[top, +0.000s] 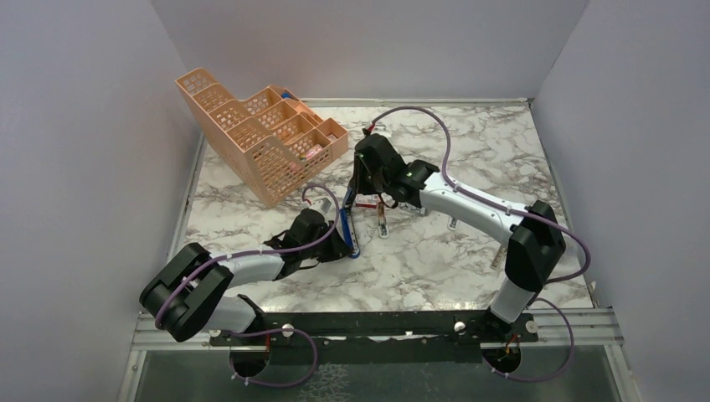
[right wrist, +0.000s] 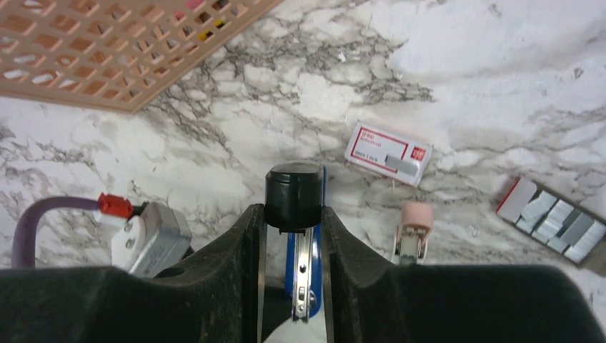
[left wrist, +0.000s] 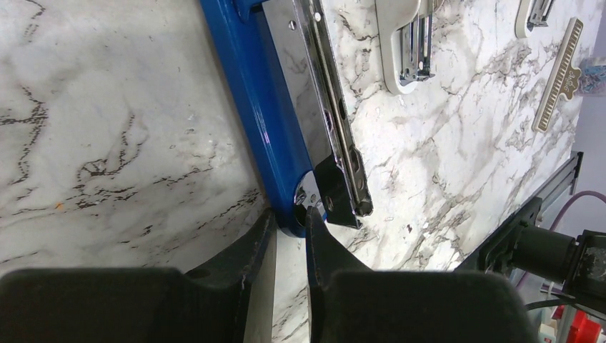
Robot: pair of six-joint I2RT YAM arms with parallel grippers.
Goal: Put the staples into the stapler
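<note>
The stapler point(top: 348, 234) lies on the bench point(top: 486, 142), in the middle, between the two arms. It is long and thin. Its long side runs from the near edge toward the back wall, with the near end leaning a little to the right. Its blue arm and its silver channel point(left wrist: 336, 121) lie side by side, and no staples show in the channel.

The left claw point(left wrist: 289, 213) pinches the near end, where the blue arm meets a small black piece. The right claw point(right wrist: 291, 211) is at the far end. Its two fingers press on both sides of the black end point(right wrist: 293, 193) of the stapler.

This looks like the opening step. Both claws hold the stapler, most likely to pull it open so that the channel is bare.

The staples point(right wrist: 550, 218) are not picked up yet. They lie as small grey blocks in a dark tray on the bench, well apart from the stapler. A red-and-white box point(right wrist: 389, 152) lies between them and the stapler.

Next, one claw likely has to let go and fetch a grey block. It must turn the block so that it lines up with the channel, then set it in gently.

A peach mesh organiser point(top: 251, 126) stands at the back left.
</note>
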